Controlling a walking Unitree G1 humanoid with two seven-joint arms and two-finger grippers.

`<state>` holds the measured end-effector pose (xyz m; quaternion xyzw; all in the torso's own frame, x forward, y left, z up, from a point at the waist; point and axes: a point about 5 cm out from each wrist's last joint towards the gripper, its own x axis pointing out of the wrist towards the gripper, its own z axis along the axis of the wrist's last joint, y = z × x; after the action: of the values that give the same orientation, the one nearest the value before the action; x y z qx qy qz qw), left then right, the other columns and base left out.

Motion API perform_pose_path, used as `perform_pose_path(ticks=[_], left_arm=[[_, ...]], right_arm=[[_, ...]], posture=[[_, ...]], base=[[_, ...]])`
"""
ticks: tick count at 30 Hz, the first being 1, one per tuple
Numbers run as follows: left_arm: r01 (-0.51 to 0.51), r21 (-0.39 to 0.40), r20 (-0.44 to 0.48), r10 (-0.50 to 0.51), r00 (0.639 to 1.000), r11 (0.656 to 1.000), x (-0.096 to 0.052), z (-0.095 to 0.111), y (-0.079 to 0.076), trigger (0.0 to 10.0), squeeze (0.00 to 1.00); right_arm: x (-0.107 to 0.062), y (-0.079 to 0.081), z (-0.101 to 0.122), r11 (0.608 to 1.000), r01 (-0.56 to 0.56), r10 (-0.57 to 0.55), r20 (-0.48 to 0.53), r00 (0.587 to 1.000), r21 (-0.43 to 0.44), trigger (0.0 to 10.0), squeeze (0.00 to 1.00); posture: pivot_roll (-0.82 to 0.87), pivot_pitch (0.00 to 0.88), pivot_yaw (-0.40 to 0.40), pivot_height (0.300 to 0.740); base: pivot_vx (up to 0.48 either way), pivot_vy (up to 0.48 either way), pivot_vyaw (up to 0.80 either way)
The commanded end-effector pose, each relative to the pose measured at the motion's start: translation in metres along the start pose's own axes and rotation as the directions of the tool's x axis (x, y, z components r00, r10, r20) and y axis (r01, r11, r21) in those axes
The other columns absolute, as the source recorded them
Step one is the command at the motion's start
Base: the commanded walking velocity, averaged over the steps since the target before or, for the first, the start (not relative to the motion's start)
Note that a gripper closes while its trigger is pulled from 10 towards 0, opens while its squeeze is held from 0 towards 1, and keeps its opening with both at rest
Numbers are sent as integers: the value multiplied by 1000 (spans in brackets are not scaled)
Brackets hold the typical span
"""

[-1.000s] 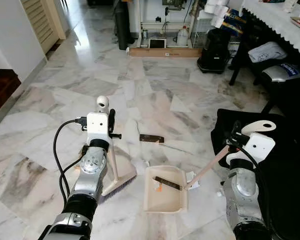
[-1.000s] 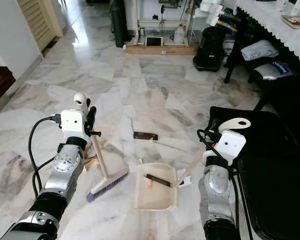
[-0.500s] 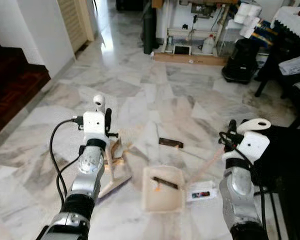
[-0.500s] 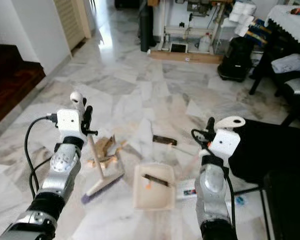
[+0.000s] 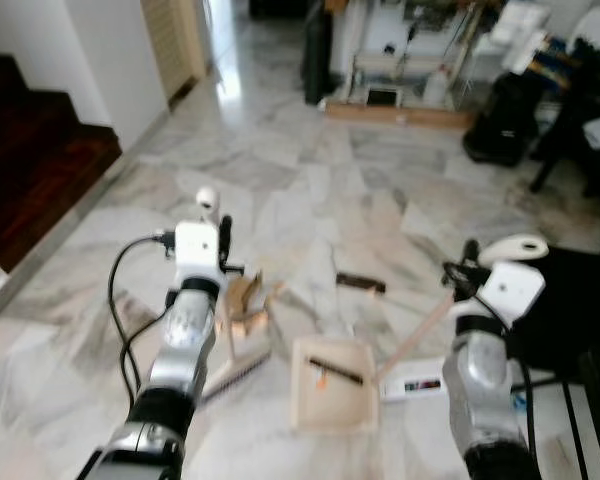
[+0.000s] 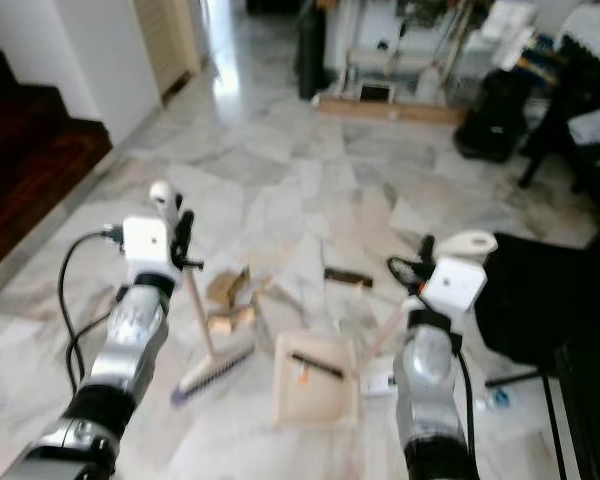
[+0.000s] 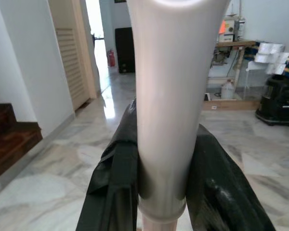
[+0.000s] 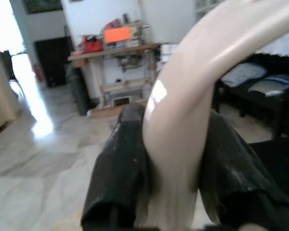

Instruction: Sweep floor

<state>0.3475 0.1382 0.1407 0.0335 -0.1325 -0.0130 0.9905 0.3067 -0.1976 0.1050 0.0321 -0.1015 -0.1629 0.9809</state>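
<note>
- Left gripper (image 7: 161, 192): fingers clamped on the broom handle (image 7: 171, 96); broom head (image 5: 238, 368) down on the marble floor (image 5: 310, 190), next to cardboard scraps (image 5: 245, 305).
- Right gripper (image 8: 171, 192): fingers closed round the dustpan handle (image 8: 183, 110).
- Dustpan (image 5: 332, 398) flat on the floor between the arms, dark strip (image 5: 335, 370) inside.
- Views blurred.

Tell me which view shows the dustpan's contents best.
The left eye view: the dustpan lies open to the camera, with a dark strip and an orange bit inside. The right eye view shows the same, blurrier. The right wrist view shows just its handle between the fingers.
</note>
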Motion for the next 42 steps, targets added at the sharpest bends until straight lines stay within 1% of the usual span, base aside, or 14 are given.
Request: perform_pose_path(ticks=[1, 11, 16, 18, 22, 42], left_arm=[[-13, 17, 63, 11, 998, 1000, 6, 14, 5, 10000, 0], [-12, 15, 63, 11, 998, 1000, 7, 14, 4, 10000, 0], [-12, 15, 63, 11, 998, 1000, 7, 15, 4, 10000, 0], [-12, 15, 63, 11, 998, 1000, 7, 15, 4, 10000, 0], [-11, 14, 63, 10, 998, 1000, 7, 15, 3, 10000, 0], [0, 12, 61, -1, 998, 1000, 7, 14, 1, 10000, 0]], right_arm=[[6, 6, 14, 1000, -17, 16, 61, 998, 20, 10000, 0], [7, 7, 15, 999, -26, 24, 65, 998, 39, 10000, 0], [7, 9, 15, 999, -37, 36, 64, 997, 12, 10000, 0], [7, 9, 15, 999, -43, 43, 67, 997, 2, 10000, 0], [7, 9, 15, 999, -37, 36, 64, 997, 11, 10000, 0], [6, 11, 13, 999, -44, 43, 54, 998, 20, 10000, 0]], posture=[[-59, 22, 27, 740], [-58, 26, 27, 740], [-57, 29, 25, 740], [-57, 28, 25, 740], [-57, 28, 26, 740], [-57, 2, 30, 740]], base=[[0, 247, 0], [0, 249, 0], [0, 247, 0], [0, 251, 538], [0, 250, 792], [0, 248, 0]])
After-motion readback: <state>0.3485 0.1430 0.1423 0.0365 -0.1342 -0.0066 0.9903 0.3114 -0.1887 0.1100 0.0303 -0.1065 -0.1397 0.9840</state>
